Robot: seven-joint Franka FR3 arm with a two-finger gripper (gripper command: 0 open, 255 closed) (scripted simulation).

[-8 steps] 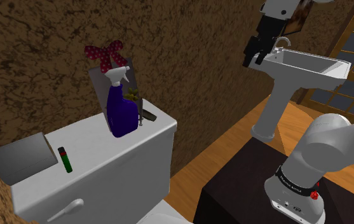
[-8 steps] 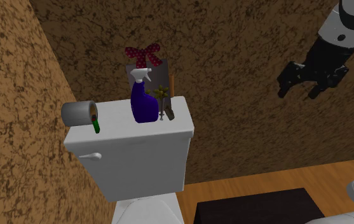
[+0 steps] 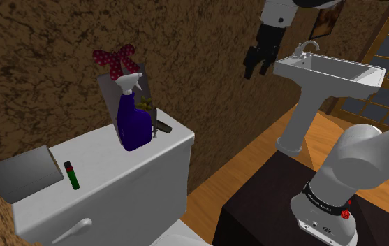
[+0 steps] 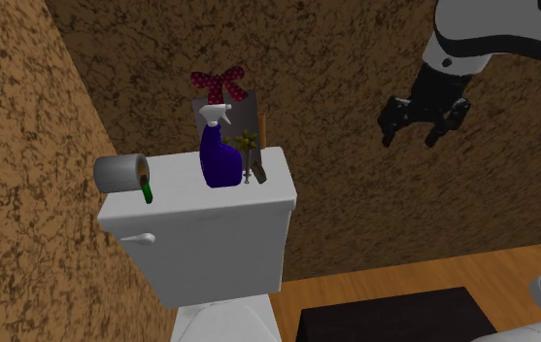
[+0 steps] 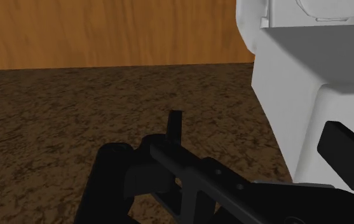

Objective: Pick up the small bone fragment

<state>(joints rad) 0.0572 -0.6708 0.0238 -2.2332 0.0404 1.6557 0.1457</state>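
Observation:
The small bone fragment [image 3: 163,128] is a dark grey-brown sliver lying on the white toilet tank lid [image 3: 95,150], just right of the purple spray bottle [image 3: 134,119] in the shoulder view. The second exterior view shows the bone fragment [image 4: 257,174] near the lid's right edge. My black gripper [image 3: 255,66] hangs open and empty in the air, well to the right of the tank and above its level. From the second exterior view the gripper [image 4: 423,126] is also high and to the right, fingers apart. In the wrist view the gripper [image 5: 258,143] points past the white toilet [image 5: 309,83].
On the lid also stand a red bow [image 3: 118,59] against a grey panel, an olive sprig [image 3: 144,105], a green-and-black tube [image 3: 71,175] and a grey container [image 3: 21,172]. A white pedestal sink [image 3: 329,73] stands right of the gripper. Rough brown walls close in behind.
The gripper has swung to the left in both exterior views, away from the sink and nearer the toilet tank. Its fingers remain apart. Nothing on the lid has moved.

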